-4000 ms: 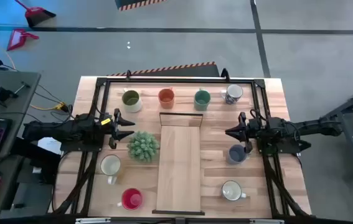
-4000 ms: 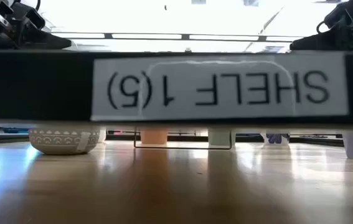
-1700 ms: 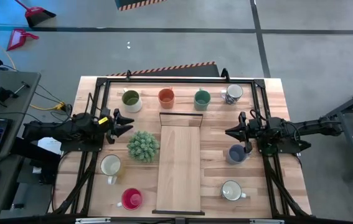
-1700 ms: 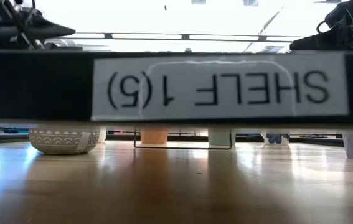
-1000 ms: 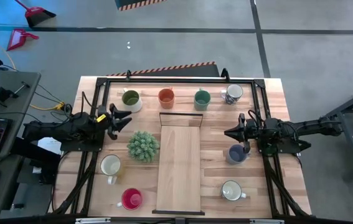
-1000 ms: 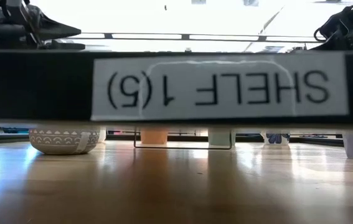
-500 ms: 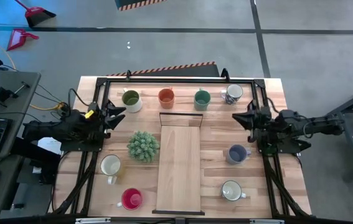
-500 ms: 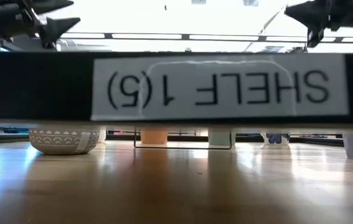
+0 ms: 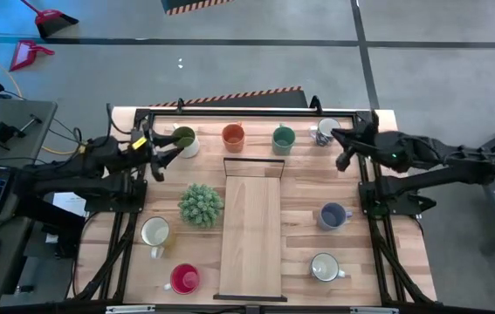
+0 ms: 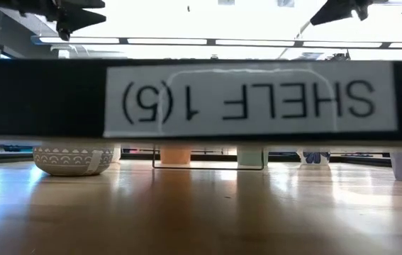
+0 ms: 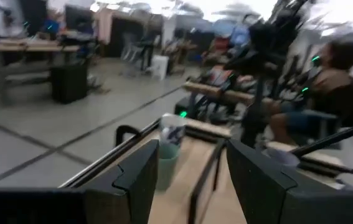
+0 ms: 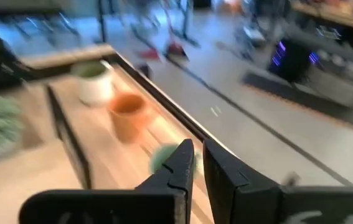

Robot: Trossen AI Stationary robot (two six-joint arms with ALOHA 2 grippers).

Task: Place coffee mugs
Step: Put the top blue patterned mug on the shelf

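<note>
In the high view four mugs stand in a row by the far edge: olive green [image 9: 183, 139], orange [image 9: 233, 135], teal [image 9: 283, 138], patterned white-grey [image 9: 324, 131]. Nearer stand the blue-grey mug [image 9: 332, 215], a cream mug [image 9: 154, 232], the red mug [image 9: 184, 278] and a second cream mug [image 9: 323, 267]. My left gripper [image 9: 165, 157] [image 11: 192, 165] is open, raised, just left of the olive mug. My right gripper [image 9: 336, 139] [image 12: 196, 155] is shut, raised, beside the patterned mug. Neither touches a mug.
A long wooden shelf board [image 9: 251, 231] lies down the table's middle. The spiky green plant [image 9: 201, 204] sits left of it. A black frame [image 9: 230, 112] runs round the table. A labelled black bar [image 10: 250, 99] blocks the middle of the low view. A person [image 11: 335, 78] sits beyond the table.
Both arms have risen and swung toward the far edge. My left gripper has gone from beside the plant up to the olive mug's left. My right gripper has left the blue-grey mug's side and now hangs by the patterned mug. No mug has moved.
</note>
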